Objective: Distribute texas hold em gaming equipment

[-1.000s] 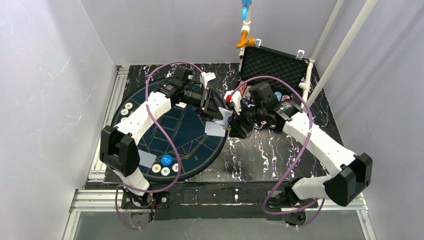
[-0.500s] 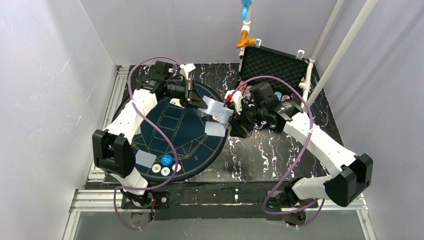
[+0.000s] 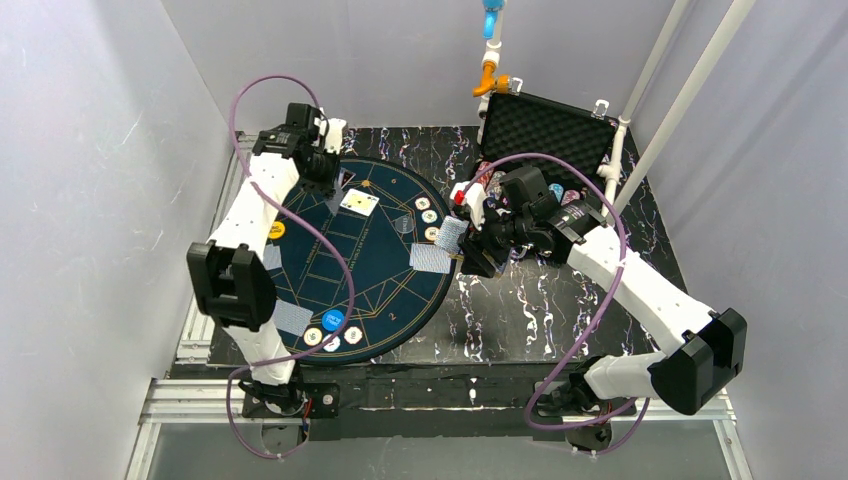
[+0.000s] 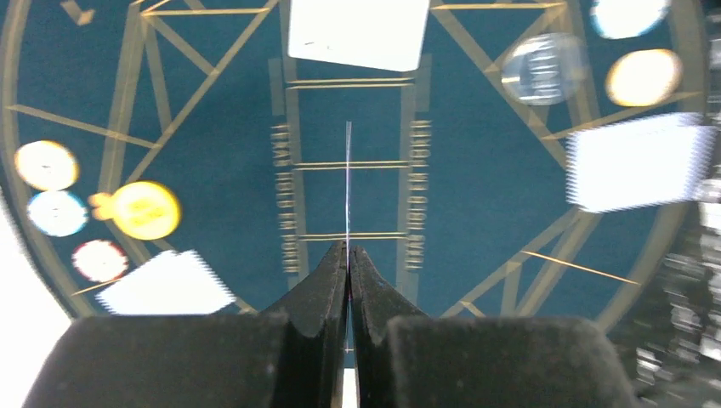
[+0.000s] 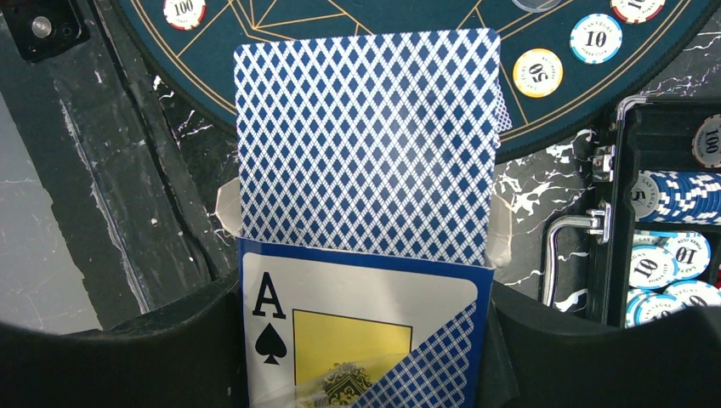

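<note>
White left arm (image 3: 255,215) outstretched, fingers (image 4: 327,285) tight on card (image 4: 349,170)

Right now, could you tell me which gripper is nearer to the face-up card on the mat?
Left. The left gripper, shut on a card, hangs right beside the face-up card; the right gripper, holding the deck box, stands farther off, beside the mat.

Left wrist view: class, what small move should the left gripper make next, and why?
Probably lower toward the mat and open. The left gripper is shut on a playing card seen edge-on, hanging above a bare stretch of mat, near a face-up card lying there.
</note>
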Action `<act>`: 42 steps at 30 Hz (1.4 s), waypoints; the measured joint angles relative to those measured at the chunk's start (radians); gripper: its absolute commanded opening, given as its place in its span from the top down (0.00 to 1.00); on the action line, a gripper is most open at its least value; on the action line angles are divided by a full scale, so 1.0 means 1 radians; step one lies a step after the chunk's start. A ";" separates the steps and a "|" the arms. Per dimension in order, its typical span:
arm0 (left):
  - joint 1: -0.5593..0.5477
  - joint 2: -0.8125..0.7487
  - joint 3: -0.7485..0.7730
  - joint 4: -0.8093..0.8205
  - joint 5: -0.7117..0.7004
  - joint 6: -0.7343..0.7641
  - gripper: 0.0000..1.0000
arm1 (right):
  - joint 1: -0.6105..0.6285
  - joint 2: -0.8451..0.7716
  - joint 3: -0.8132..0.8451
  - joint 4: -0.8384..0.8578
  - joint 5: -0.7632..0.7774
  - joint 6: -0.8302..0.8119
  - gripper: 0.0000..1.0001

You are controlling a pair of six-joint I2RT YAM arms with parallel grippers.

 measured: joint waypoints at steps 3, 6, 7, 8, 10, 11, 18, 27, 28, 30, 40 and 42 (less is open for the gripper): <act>-0.001 0.076 -0.005 0.039 -0.177 0.098 1.00 | 0.000 0.000 0.000 0.000 0.002 0.000 0.99; -0.002 0.123 -0.033 0.102 -0.307 0.175 1.00 | 0.000 0.000 0.000 0.000 0.004 0.000 0.99; -0.002 0.134 -0.042 0.125 -0.343 0.199 1.00 | 0.000 0.000 0.000 0.000 0.004 0.000 0.99; -0.003 0.147 -0.055 0.158 -0.383 0.227 1.00 | 0.000 0.000 0.000 0.000 0.004 0.000 0.99; -0.008 0.163 -0.079 0.209 -0.432 0.266 1.00 | 0.000 0.000 0.000 0.000 0.005 -0.001 0.99; -0.011 0.171 -0.088 0.227 -0.449 0.280 1.00 | 0.000 0.000 0.000 0.000 0.005 -0.001 0.99; -0.057 0.258 -0.115 0.307 -0.510 0.335 1.00 | 0.000 0.002 0.000 0.000 0.008 -0.001 0.99; -0.114 0.343 -0.113 0.290 -0.503 0.288 1.00 | -0.001 0.002 0.000 0.000 0.015 -0.007 0.99; -0.119 0.351 -0.111 0.285 -0.499 0.282 1.00 | -0.001 0.002 0.000 0.000 0.015 -0.008 0.99; -0.132 0.365 -0.109 0.275 -0.491 0.268 1.00 | -0.001 0.002 0.000 0.000 0.016 -0.009 0.99; -0.172 0.386 -0.082 0.232 -0.458 0.214 0.95 | -0.002 0.002 0.000 0.000 0.018 -0.012 0.99; -0.172 0.393 -0.071 0.227 -0.449 0.210 0.89 | -0.002 0.002 0.000 0.000 0.018 -0.012 0.99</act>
